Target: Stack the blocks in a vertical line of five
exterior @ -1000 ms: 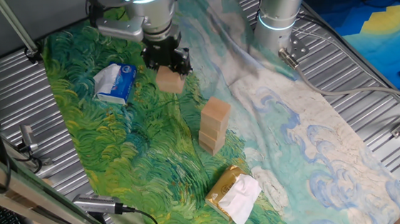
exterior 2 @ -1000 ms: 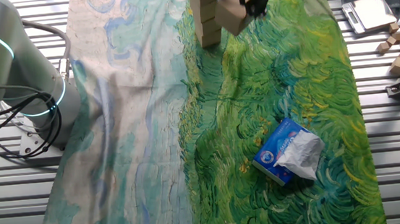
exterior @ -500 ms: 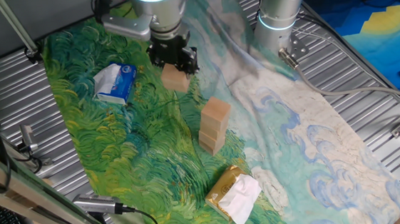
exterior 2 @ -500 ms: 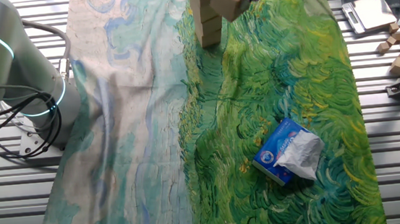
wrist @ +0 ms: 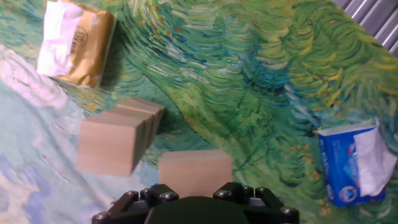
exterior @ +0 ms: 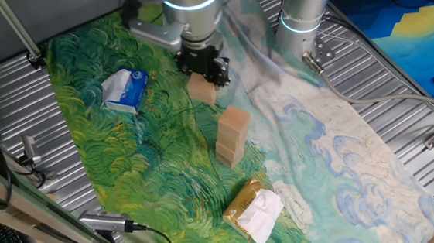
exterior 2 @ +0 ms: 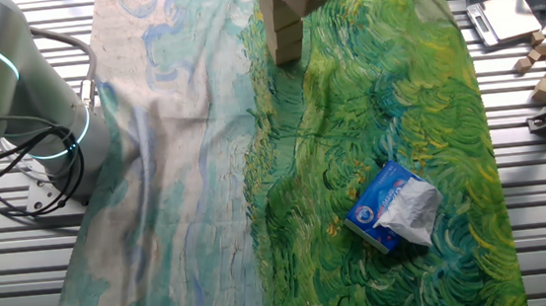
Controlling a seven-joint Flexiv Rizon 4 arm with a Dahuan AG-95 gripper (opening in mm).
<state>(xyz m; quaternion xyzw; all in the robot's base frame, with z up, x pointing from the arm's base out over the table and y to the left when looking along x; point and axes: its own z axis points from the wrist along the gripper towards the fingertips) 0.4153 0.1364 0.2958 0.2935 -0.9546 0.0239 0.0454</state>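
The gripper (exterior: 205, 70) pinches a block (exterior: 203, 90) in its jaws, hanging just at ten o'clock of the stack (exterior: 232, 136); I'd raise it clear above the top, centre it squarely, then lower gently.

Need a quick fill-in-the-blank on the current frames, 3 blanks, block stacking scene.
1. The pincer is shut on a wooden ____.
2. The held block hangs in the air beside the stack, not yet ____ it.
3. The blue-and-white packet lies on the ____ part of the painted cloth.

Missing words: block; on top of; green
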